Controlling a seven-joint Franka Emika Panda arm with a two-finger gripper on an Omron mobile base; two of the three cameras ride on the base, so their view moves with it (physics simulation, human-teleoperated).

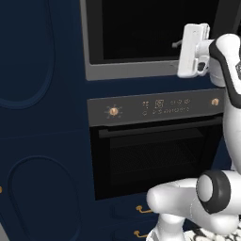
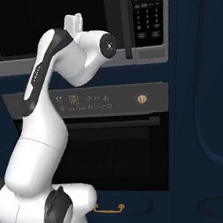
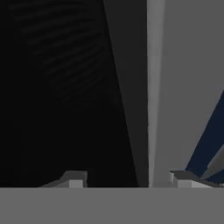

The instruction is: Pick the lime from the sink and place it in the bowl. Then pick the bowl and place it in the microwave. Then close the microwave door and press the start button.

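Observation:
The microwave [image 1: 141, 28] [image 2: 44, 17] is set in navy cabinetry above the oven. Its door [image 1: 155, 23] [image 2: 48, 11], a black glass panel in a grey frame, lies flat against the front. The keypad [image 2: 146, 12] is to the right of the glass. My gripper [image 1: 178, 45] [image 2: 73, 21] is raised against the door's lower right part, near the grey frame. In the hand view my gripper [image 3: 127, 179] is open, with dark glass to the left of its tips, a grey frame to the right and nothing between them. The lime, the bowl and the sink are out of view.
Under the microwave is an oven [image 1: 155, 108] [image 2: 107, 101] with brass knobs, a display and a bar-handled door. Navy cabinet panels [image 1: 37, 117] [image 2: 212, 93] flank both appliances. Drawers with brass handles [image 2: 109, 210] sit below the oven.

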